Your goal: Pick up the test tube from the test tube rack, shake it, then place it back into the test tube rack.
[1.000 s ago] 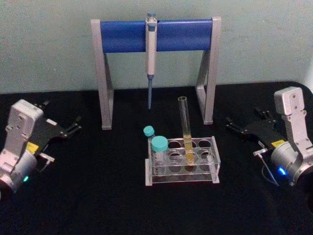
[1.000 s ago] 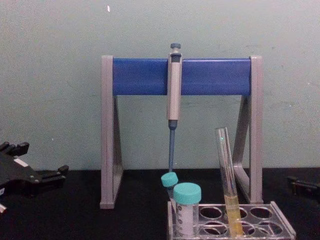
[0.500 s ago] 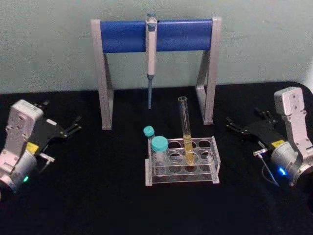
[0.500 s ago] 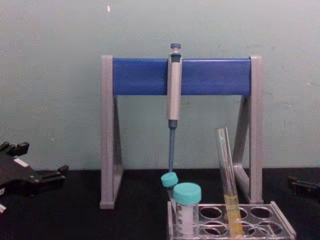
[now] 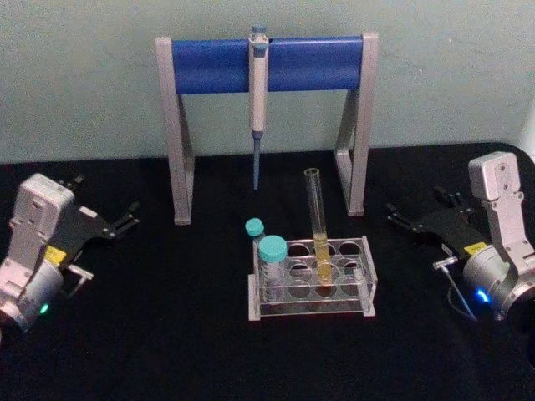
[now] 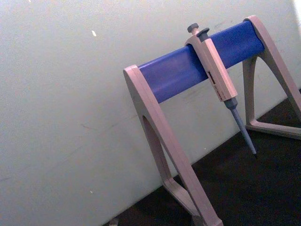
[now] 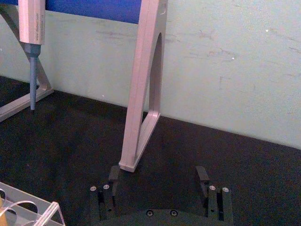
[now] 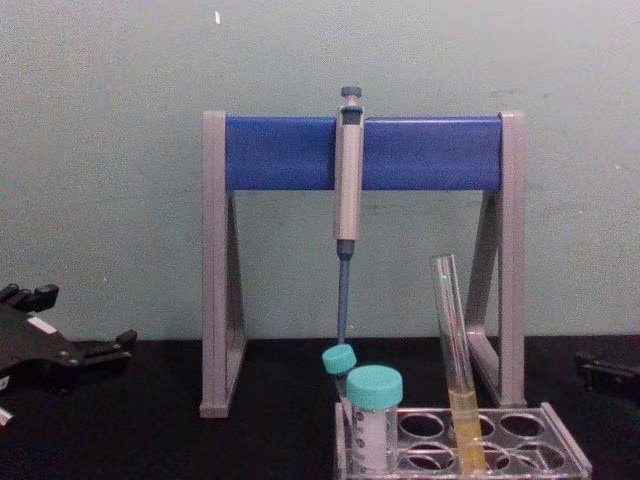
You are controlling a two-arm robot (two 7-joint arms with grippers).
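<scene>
- The tube (image 5: pixel 318 224) stands in the rack (image 5: pixel 311 285), in a middle hole of the front row, leaning slightly; yellow liquid fills its lower part.
- In the chest view the tube (image 8: pixel 454 360) rises well above the rack (image 8: pixel 560 458), its open top tilted a little left.
- 2 teal-capped vials (image 5: pixel 272 261) sit in the rack's left end, 1 behind the other, apart from the tube.
- The rack rests on the black table (image 5: pixel 167 334), near the middle, in front of the stand (image 5: pixel 267 63).
- A pipette (image 5: pixel 257 88) hangs from the stand's blue bar, tip pointing down, clear of the table.
- The left gripper (image 5: pixel 127 219) lies low at the far left of the table, well apart from the rack; its fingers are spread wide.
- The right gripper (image 5: pixel 399 219) lies low at the far right, pointing toward the stand's right leg, well apart from the rack.
- In the right wrist view its fingers (image 7: pixel 113 176) are spread wide with nothing between them, and the stand's right leg (image 7: pixel 143 94) is beyond.
</scene>
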